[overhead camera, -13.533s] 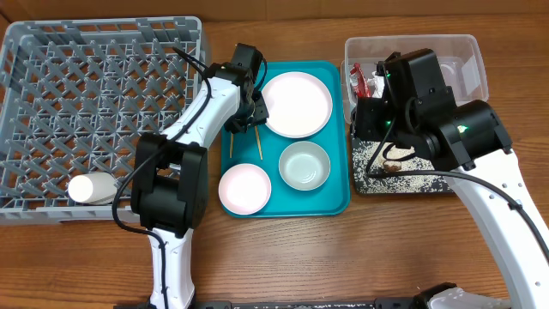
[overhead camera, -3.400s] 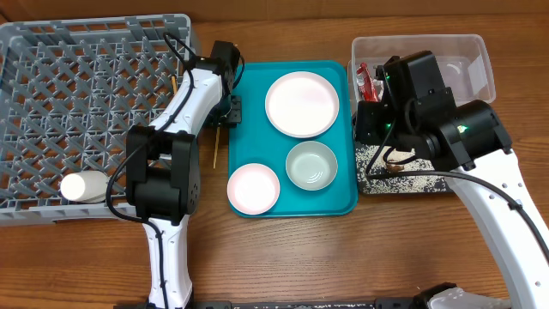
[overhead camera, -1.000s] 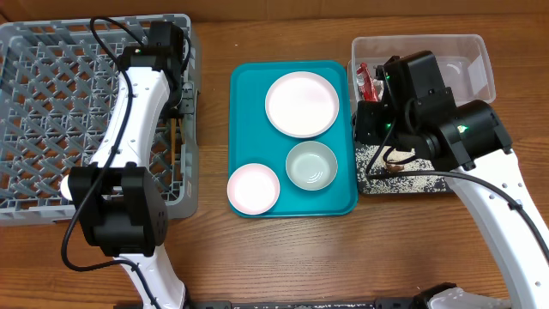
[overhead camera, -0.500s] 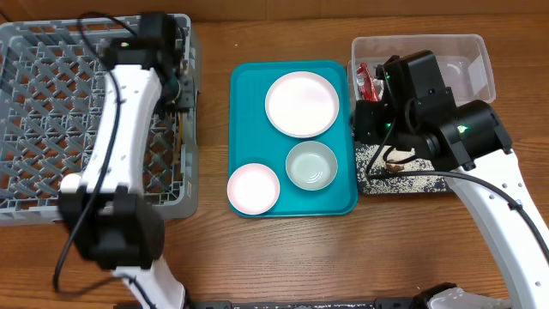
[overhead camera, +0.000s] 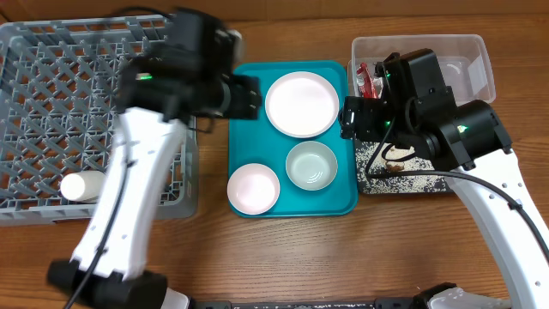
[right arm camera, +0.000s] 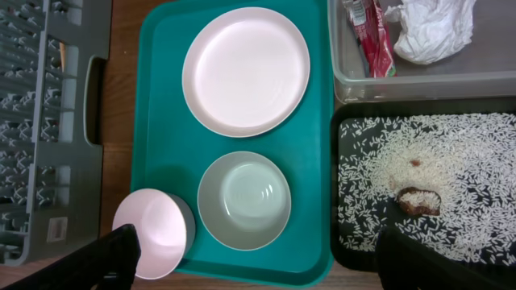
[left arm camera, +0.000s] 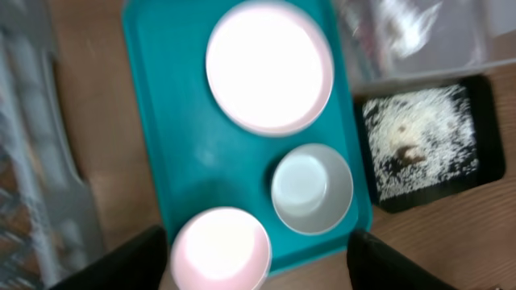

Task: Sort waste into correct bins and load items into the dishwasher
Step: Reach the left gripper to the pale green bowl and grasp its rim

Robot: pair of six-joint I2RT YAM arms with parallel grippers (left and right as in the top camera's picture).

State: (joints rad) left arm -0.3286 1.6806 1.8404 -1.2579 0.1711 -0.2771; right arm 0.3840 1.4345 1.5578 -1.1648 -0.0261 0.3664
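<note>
The left gripper was seen spread wide with nothing between its dark fingers, hanging over the teal tray, above the pink dish at the tray's near left corner. The right gripper was likewise held apart and empty, over the pale green bowl, which was set just right of the dish and near the large plate at the tray's far end. To the right of the tray, the red wrapper was found lying in the clear tub, its long axis laid from the tub's far side toward the near wall, with the crumpled tissue just beside it. Rice grains and a brown scrap were scattered in the black tray. A white cup was laid on its side in the grey rack, its long axis along the near wall.
</note>
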